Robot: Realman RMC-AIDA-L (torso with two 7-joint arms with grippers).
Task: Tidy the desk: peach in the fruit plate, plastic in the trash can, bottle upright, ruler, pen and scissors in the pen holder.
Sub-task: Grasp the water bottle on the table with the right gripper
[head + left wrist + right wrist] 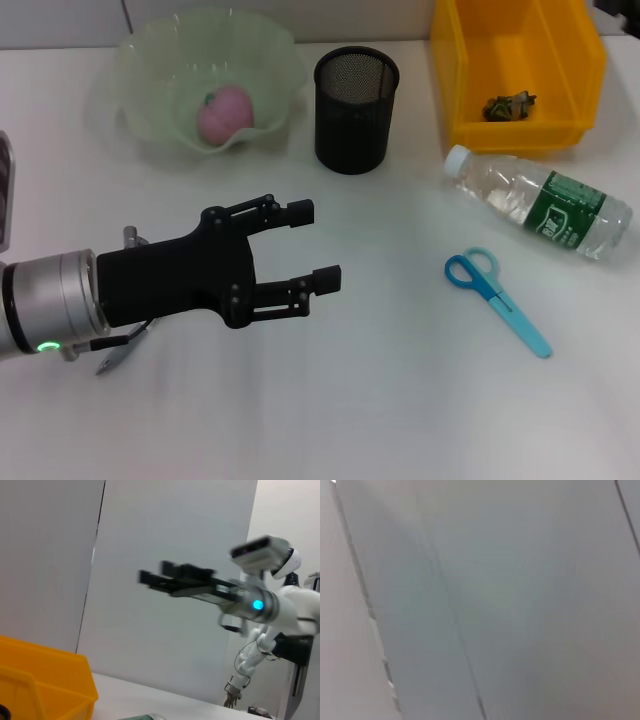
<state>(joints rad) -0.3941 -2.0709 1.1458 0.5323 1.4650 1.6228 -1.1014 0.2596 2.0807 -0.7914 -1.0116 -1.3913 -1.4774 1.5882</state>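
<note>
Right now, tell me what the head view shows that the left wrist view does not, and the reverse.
Only the head view shows the peach in the green fruit plate, the black mesh pen holder, the blue scissors flat on the table and the left gripper, open over the table. Only the left wrist view shows the robot's right arm against a grey wall. Both show the yellow bin and the lying bottle, though the wrist view catches only a sliver of the bottle at its lower edge.
</note>
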